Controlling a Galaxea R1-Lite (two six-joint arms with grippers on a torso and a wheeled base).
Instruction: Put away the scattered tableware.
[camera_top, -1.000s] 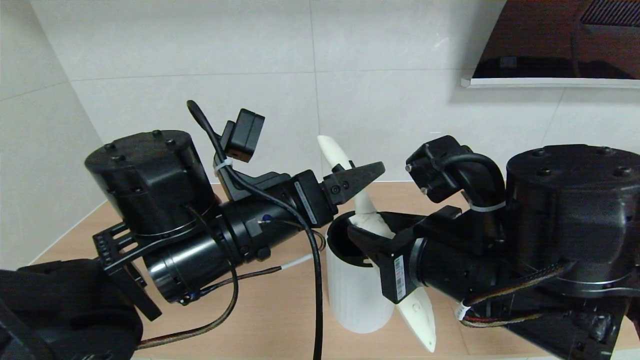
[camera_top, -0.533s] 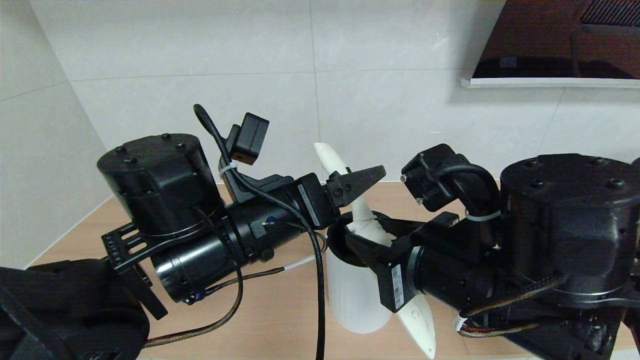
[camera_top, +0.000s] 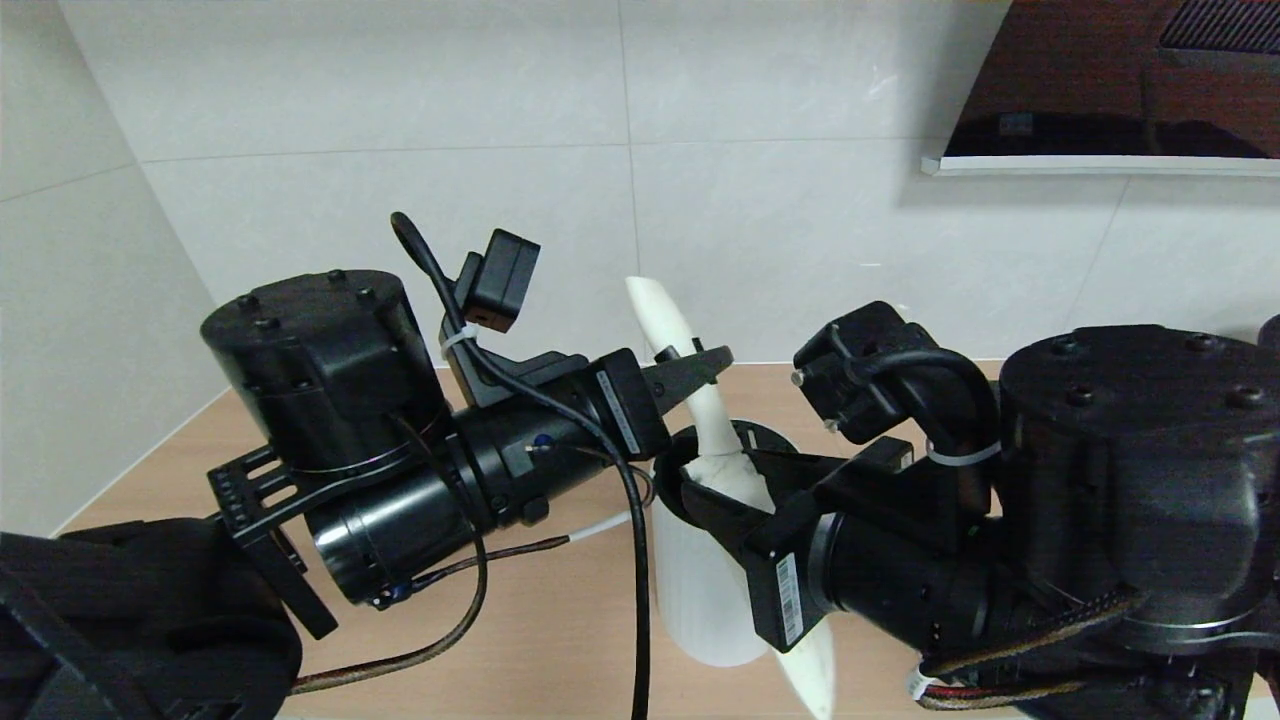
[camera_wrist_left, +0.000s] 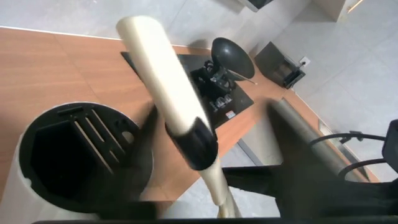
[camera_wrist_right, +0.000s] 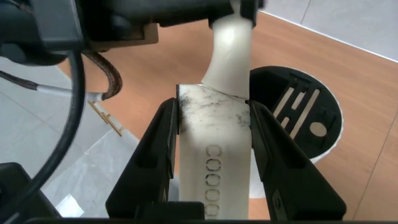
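Left gripper (camera_top: 700, 365) fingers were closing on, and right gripper (camera_wrist_right: 213, 118) fingers pinched, a cream plastic slotted spatula (camera_top: 650, 310), unstowed, above the white cylindrical holder (camera_top: 700, 600).

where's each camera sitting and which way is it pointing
Head view: on the head, looking forward and down at the wooden counter; both arms show, left hand closing on and right hand holding the white spatula over the utensil holder.
Left wrist view: on the left wrist, looking past the spatula handle into the utensil holder; its dark fingers show.
Right wrist view: on the right wrist, looking along the spatula blade toward the utensil holder; its fingers flank the blade, left arm beyond.
Shared: all three show spatula and utensil holder.
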